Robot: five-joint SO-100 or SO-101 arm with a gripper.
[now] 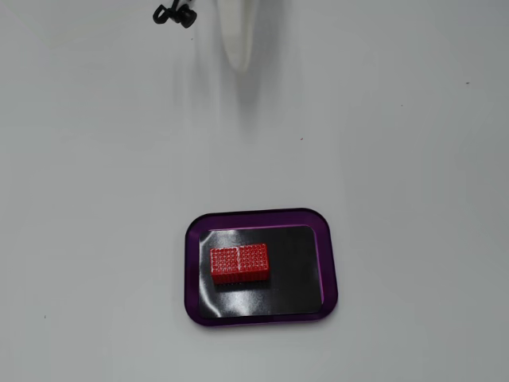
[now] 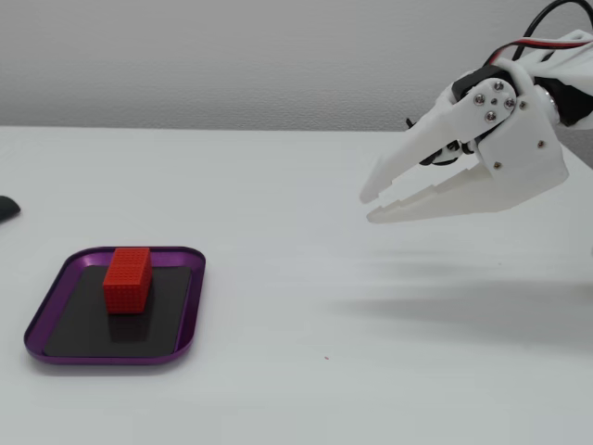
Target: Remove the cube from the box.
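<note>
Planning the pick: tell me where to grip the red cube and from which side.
Grip the cube across its short width, on the two long side faces, coming straight down from above. It lies flat inside the box, whose raised rim would hinder a low sideways approach.

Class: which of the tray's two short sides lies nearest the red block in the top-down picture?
The left short side of the box: the cube sits toward it.

We see an all-white plastic gripper point(image 2: 371, 206) in a fixed view: two long tapered fingers, the lower finger point(image 2: 422, 203) with a stepped, notched inner edge. Behind the fingers, a white side plate point(image 2: 523, 153) carries small silver screws, plus a round hub with more screws. Black motor parts sit behind that plate. Red and black cables point(image 2: 547, 23) loop above it. A fixed view from above shows only a white fingertip point(image 1: 238, 40).
</note>
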